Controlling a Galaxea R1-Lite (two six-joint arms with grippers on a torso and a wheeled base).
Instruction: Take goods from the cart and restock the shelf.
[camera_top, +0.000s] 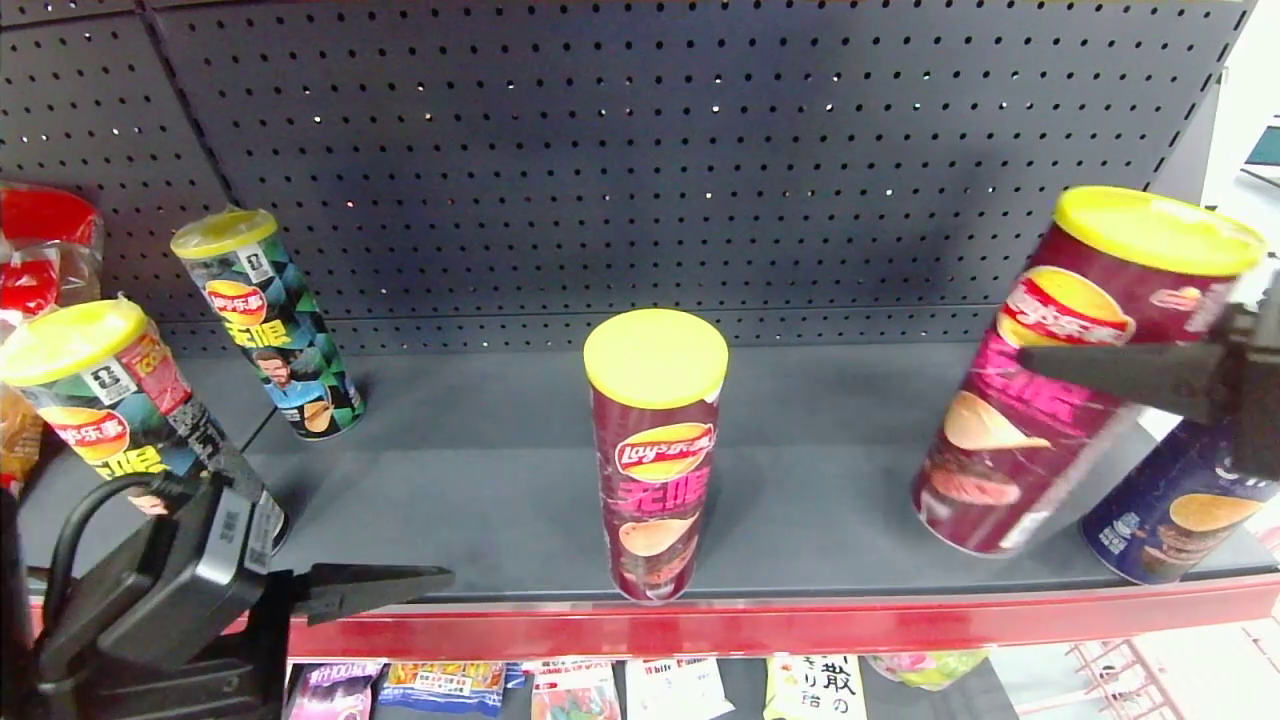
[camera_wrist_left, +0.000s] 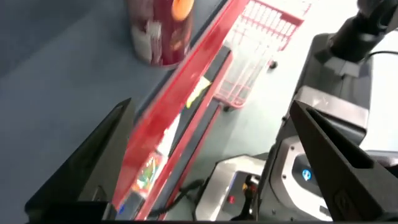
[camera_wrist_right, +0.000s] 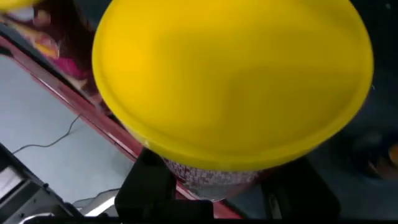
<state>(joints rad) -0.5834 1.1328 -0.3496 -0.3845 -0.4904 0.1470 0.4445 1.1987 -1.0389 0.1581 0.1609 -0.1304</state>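
My right hand (camera_top: 1060, 365) gripped a maroon chip can (camera_top: 990, 450) with a yellow lid, tilted over the right end of the shelf (camera_top: 480, 470) just beside a blue can (camera_top: 1170, 510), while my left hand (camera_wrist_left: 210, 106) hung open before the shelf's red front edge (camera_top: 700, 625).

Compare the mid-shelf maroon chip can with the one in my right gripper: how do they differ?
The middle maroon can stands upright, free, at the shelf's front edge; right maroon can leans, held by the right gripper. The middle maroon can has bare shelf around it; right maroon can is beside a blue can. Both have yellow lids.
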